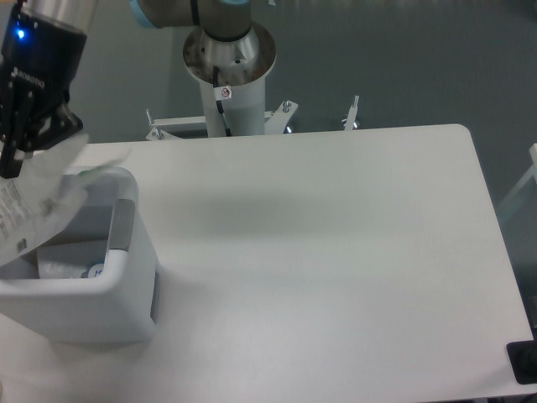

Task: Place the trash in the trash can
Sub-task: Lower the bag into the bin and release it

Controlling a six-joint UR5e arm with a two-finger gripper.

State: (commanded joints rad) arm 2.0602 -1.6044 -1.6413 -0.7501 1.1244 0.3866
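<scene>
The white table (336, 252) fills most of the frame. At lower left stands the trash can (126, 294). Above it, the gripper (21, 155) pinches the plastic bag (38, 197), hanging over the opening. Inside, a bluish shape, possibly the bottle (95, 271), lies at the bottom.

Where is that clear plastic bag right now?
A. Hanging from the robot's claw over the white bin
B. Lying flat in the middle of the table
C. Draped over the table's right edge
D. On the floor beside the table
A: the bag hangs from the gripper, drooping over the open top of the bin at the table's left end.
</scene>
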